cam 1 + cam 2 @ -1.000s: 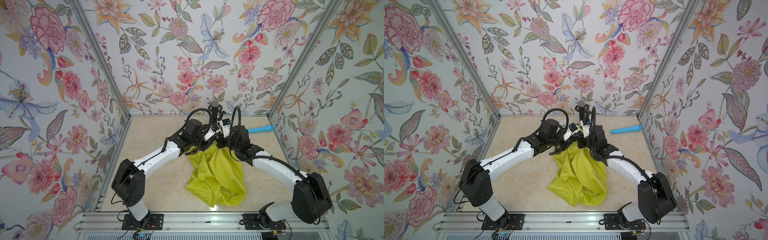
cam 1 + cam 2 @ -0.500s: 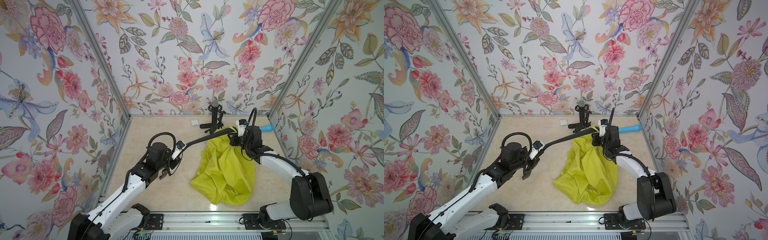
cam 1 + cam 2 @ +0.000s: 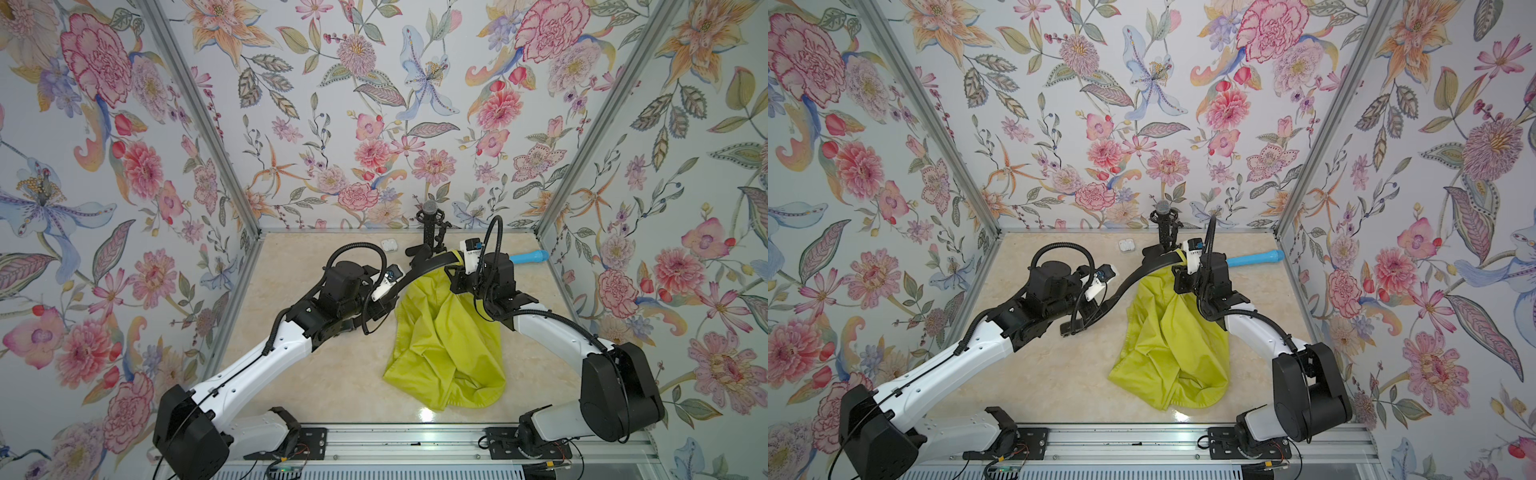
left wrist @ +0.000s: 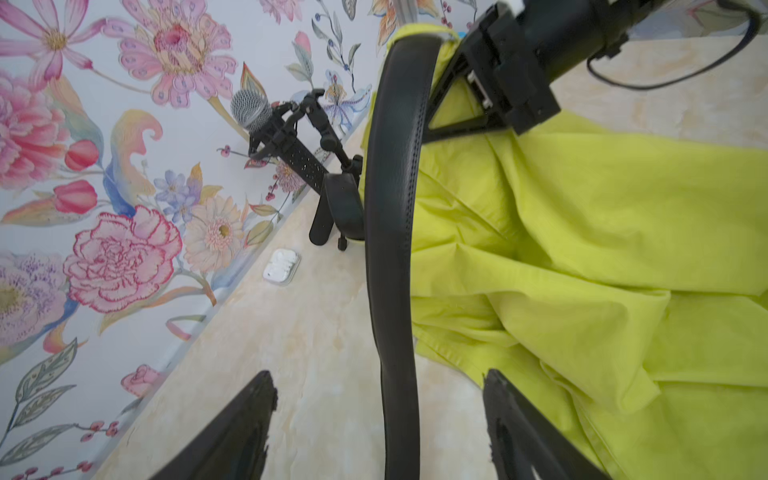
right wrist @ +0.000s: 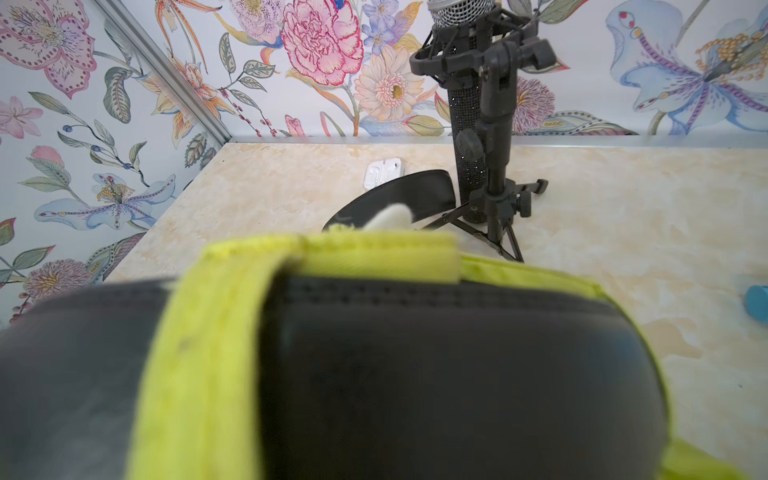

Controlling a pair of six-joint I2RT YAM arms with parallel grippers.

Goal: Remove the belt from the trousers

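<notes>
One belt loop (image 5: 208,332) at least still rings the belt (image 3: 419,272), which runs loose between the released left fingers (image 4: 245,419), while the clenched right fingers (image 3: 456,279) hold the trousers (image 3: 449,340) up off the worktop (image 3: 332,374), so more pulling remains.

My two top views sit high over the near rail (image 3: 415,436) and look steeply down toward the back wall (image 3: 1142,104). Both take in the whole table (image 3: 332,374), in nearly the same picture. My left wrist camera sits low and close, looking along the belt (image 4: 390,249) toward the mic (image 4: 249,110) and that wall. My right wrist camera is almost against belt and trousers (image 5: 199,353), facing the same mic. Both wrist views share the table's back edge.
</notes>
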